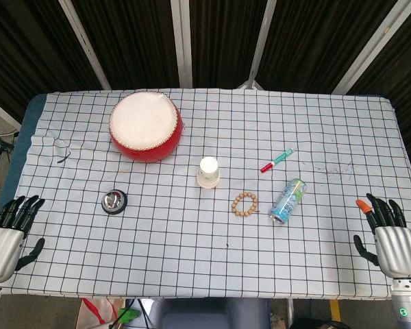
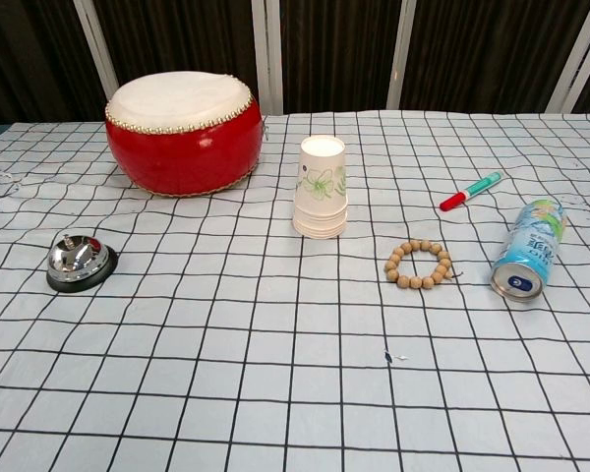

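Both hands rest empty, fingers spread: left hand [image 1: 10,229] lower left, right hand [image 1: 390,233] lower right. Nearest the right is the can [image 1: 288,201], probably lying sideways; grasp across its body.

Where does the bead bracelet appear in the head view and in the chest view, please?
Head view: the bead bracelet lies right of centre, between the paper cups and the lying can.
Chest view: the bracelet is right of centre, below and right of the cups, left of the can.
Shared landmark: the red drum, far left.
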You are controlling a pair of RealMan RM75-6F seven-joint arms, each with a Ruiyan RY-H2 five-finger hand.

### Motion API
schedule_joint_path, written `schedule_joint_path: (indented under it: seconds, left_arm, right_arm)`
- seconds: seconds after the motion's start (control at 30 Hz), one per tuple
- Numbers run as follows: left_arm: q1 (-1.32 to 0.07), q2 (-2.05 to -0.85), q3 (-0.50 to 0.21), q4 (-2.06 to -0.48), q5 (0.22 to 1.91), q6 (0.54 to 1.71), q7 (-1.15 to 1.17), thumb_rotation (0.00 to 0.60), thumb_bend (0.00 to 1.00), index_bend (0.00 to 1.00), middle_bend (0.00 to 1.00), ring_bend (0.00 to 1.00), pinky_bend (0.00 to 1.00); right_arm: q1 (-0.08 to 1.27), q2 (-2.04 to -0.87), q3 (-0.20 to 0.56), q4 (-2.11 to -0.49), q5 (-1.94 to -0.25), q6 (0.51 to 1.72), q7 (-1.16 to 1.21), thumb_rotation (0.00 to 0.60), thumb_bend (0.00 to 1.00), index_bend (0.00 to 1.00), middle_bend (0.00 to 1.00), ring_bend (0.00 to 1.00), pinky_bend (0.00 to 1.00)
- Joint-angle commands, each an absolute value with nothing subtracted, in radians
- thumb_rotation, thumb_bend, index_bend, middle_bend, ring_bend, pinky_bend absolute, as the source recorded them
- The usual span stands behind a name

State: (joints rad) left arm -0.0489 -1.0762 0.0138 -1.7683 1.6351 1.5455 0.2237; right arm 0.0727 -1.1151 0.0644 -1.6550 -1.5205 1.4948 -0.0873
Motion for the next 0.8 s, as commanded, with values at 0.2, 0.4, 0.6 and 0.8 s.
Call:
schedule_joint_path:
  seconds: [0.2,0.4,0.6,0.8]
  left_arm:
    - [-0.053,-1.080,0.017,-1.768,1.639,1.534,0.228,0.600,0.52,0.03,0.06,0.00,0.08]
    - [-0.065,-1.092,0.018,-1.761,1.636,1.510,0.232,0.600,0.52,0.03,0.08,0.00,0.09]
    - [-0.076,-1.100,0.009,-1.755,1.620,1.494,0.225,0.600,0.52,0.03,0.16,0.08,0.16]
    - [-0.131,-1.122,-0.007,-1.730,1.580,1.399,0.197,0.600,0.52,0.03,0.45,0.32,0.36]
  right_arm:
    - [0.072,-1.116,0.061,-1.658,-1.526,1.497,-0.092,0.600,0.40,0.16,0.08,0.09,0.04]
    - [0.070,-1.112,0.063,-1.661,-1.516,1.497,-0.087,0.600,0.40,0.16,0.08,0.09,0.04]
    - [0.070,-1.110,0.057,-1.660,-1.517,1.489,-0.084,0.600,0.40,0.16,0.08,0.09,0.04]
    - [0.072,-1.111,0.059,-1.659,-1.508,1.481,-0.077,0.600,0.40,0.16,0.08,0.10,0.04]
